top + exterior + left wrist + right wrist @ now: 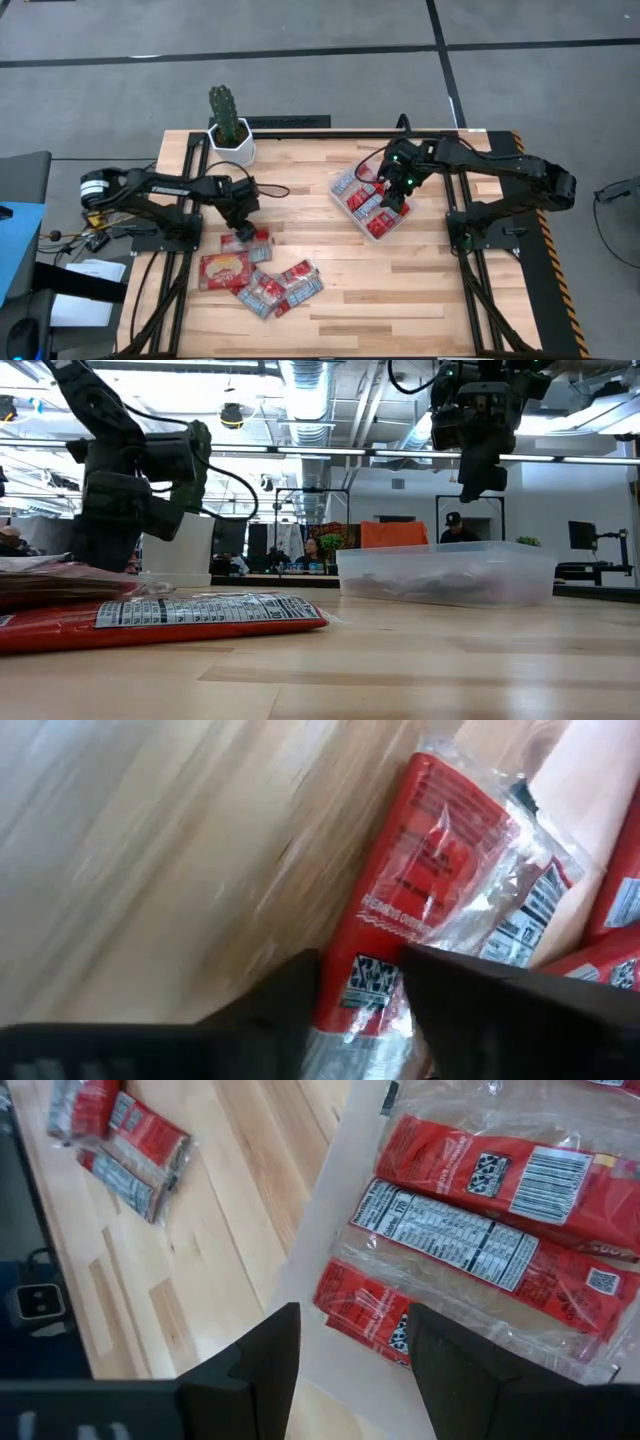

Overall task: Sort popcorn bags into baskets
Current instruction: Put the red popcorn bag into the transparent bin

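Observation:
My left gripper (pixel 240 232) (pixel 360 985) is low over the table, left of centre. Its open fingers stand on either side of the near end of a red popcorn bag (pixel 430 870) (pixel 258 236) that lies flat on the wood. Several more bags (pixel 262 285) (pixel 170 618) lie in a loose heap toward the near edge. My right gripper (pixel 395 195) (pixel 355 1350) (pixel 478 485) hangs open above the clear plastic basket (pixel 372 230) (pixel 450 575). That basket sits on the table with several bags (pixel 480 1240) lying flat in it. My left gripper has the bag's printed end (pixel 368 975) between its two fingers, which come from above and lie across the bag's width. I cannot tell whether the fingers touch it. The bag lies on the table.
A white pot with a cactus (pixel 231 140) stands at the far left of the table. Bare wood lies between the heap and the basket, and along the near right. People and shelving show in the room beyond the table.

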Robot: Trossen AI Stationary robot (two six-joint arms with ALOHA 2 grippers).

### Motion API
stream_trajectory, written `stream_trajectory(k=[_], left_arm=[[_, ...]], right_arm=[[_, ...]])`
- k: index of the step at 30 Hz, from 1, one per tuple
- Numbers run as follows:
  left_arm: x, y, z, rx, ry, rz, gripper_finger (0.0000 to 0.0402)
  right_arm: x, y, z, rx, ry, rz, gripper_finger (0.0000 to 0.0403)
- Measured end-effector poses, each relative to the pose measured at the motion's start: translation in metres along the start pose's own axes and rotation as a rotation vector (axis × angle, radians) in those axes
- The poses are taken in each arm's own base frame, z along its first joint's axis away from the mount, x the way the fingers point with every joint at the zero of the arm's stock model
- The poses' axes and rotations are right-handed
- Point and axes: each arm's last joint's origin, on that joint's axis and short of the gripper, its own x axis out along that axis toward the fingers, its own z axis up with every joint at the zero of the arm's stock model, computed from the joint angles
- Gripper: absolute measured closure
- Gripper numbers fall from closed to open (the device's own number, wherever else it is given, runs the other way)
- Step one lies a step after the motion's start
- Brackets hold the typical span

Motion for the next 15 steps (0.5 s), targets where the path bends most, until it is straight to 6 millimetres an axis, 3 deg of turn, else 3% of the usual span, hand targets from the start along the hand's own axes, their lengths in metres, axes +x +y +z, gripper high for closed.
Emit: stream_trajectory(k=[5,10,15], left_arm=[[0.010,-0.002,0.009,0.013,-0.029,-0.086,0.0381],[0.008,-0.007,0.021,-0.086,-0.117,-0.126,0.0396],[-0.010,-0.020,0.041,-0.074,-0.248,-0.107,0.0401]], right_arm=[[0.002,0.005,-0.001,-0.025,-0.006,-0.029,0.0205],[0.004,0.013,0.006,-0.025,-0.074,0.006,0.0211],[0.003,0.024,0.019,0.006,-0.215,0.097,0.0203]])
